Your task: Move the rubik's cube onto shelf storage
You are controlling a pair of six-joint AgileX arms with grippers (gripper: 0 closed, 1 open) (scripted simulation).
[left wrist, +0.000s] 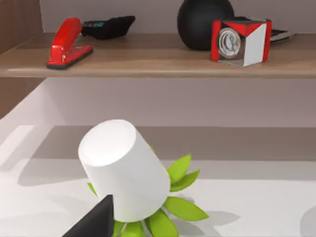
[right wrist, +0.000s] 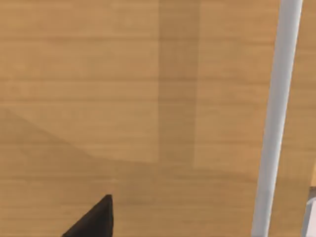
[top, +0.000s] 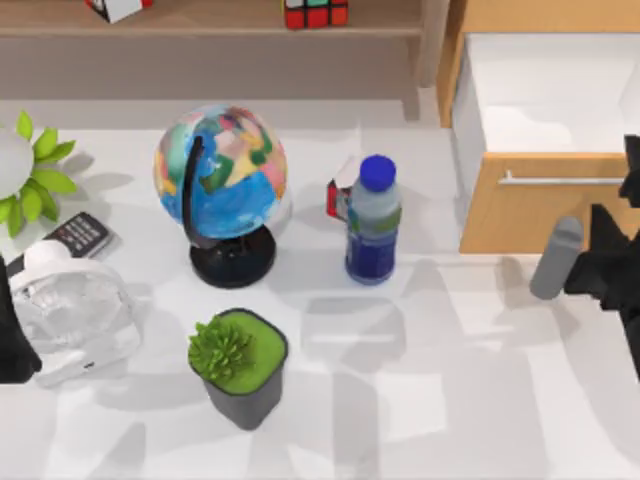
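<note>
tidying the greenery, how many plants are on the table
2: a plant in a dark pot near the front, ahead of the globe, and a plant with a white pot at the left edge. Others may sit out of frame.

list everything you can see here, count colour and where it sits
rubik's cube: 1, red, green, yellow; on the shelf storage
shelf storage: 1, light brown; table's far edge
red-and-white box: 1; shelf
stapler: 1, red; shelf
globe: 1, multicolour, black stand; centre-left
bottle: 1, blue cap; centre
potted plant: 1, green, dark pot; front
white pot: 1, tipped, green leaves; left edge
fan: 1, white; left
drawer cabinet: 1, wood, open; right
left claw: black tip by white pot
right claw: black tip facing cabinet front
</note>
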